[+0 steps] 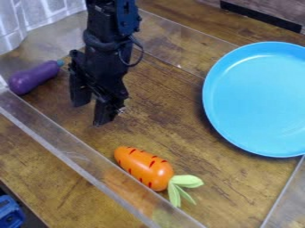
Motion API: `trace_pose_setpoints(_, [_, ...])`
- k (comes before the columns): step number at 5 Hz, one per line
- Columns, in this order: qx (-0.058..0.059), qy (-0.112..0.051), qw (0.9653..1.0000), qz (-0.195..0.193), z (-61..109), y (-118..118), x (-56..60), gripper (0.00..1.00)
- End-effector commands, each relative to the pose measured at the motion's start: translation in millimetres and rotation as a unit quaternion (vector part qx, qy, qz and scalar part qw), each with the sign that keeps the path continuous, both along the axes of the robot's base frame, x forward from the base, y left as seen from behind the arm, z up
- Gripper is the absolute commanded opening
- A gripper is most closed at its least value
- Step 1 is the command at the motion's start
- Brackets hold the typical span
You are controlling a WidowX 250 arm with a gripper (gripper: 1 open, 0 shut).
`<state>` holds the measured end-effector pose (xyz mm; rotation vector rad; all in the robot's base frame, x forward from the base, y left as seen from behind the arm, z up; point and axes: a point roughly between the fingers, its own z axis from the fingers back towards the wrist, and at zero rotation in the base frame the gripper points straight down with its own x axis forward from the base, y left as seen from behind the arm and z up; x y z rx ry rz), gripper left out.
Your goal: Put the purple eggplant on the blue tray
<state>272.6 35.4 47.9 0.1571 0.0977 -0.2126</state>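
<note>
Black robot gripper (93, 107) hangs over the wooden table (167, 107), fingers spread, grasping nothing. Glossy purple toy eggplant (35, 77) lies left of it. Round light-blue plastic tray (262, 85) sits well apart at right.

Gripper (93, 104) parted, empty — eggplant (35, 77) left, tray (259, 86) right.

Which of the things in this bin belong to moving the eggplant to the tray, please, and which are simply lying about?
Part of the job:
purple eggplant
blue tray
gripper, holding nothing

Just lying about:
orange carrot
clear bin wall
</note>
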Motion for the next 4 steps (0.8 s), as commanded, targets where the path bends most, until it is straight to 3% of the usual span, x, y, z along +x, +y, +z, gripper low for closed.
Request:
trace_pose_setpoints(1, [0.008, -0.042, 0.9991, 0.010, 30.2, 3.0, 13.4, 0.00])
trace_pose_setpoints(2, [0.013, -0.044, 0.9987, 0.023, 39.8, 6.0, 15.4, 0.00])
trace_pose_setpoints(3, [0.022, -0.049, 0.9983, -0.022, 39.4, 22.0, 19.3, 1.00])
trace_pose_setpoints(4, [0.027, -0.050, 0.9961, -0.067, 34.3, 34.5, 23.9, 1.00])
